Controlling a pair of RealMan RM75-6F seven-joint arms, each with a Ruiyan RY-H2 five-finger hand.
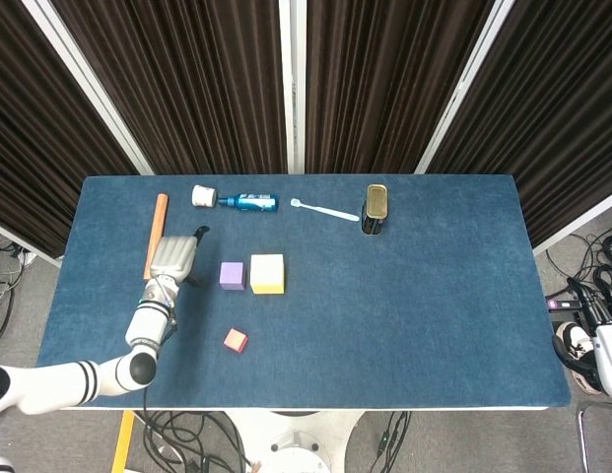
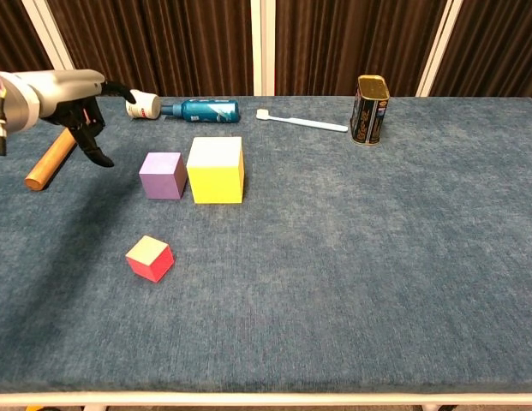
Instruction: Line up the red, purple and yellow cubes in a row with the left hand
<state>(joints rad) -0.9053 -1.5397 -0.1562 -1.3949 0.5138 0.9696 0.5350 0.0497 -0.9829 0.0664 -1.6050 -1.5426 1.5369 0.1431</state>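
Because the purple cube (image 2: 162, 175) and the yellow cube (image 2: 216, 169) already stand side by side and almost touching, they read as the start of the row; the red cube (image 2: 150, 258) lies apart, nearer the front edge of the table (image 1: 414, 325) and turned at an angle, so it appears to be the piece left to place. The left hand (image 1: 172, 259) hovers just left of the purple cube, released, holding nothing, its fingers (image 2: 96, 145) apart and hanging downward (the chest view shows them clear of the cloth). This position likely suits a reach toward either the purple cube or the red one. The right hand is barely visible at the right edge of the head view, open and still, off to the side of the table. Left of the cubes lies a wooden stick, and behind them, along the far side, lie a blue bottle (image 2: 190, 110) on its side, a toothbrush (image 2: 301, 121) and an upright tin can (image 2: 369, 110), all well apart from the row.
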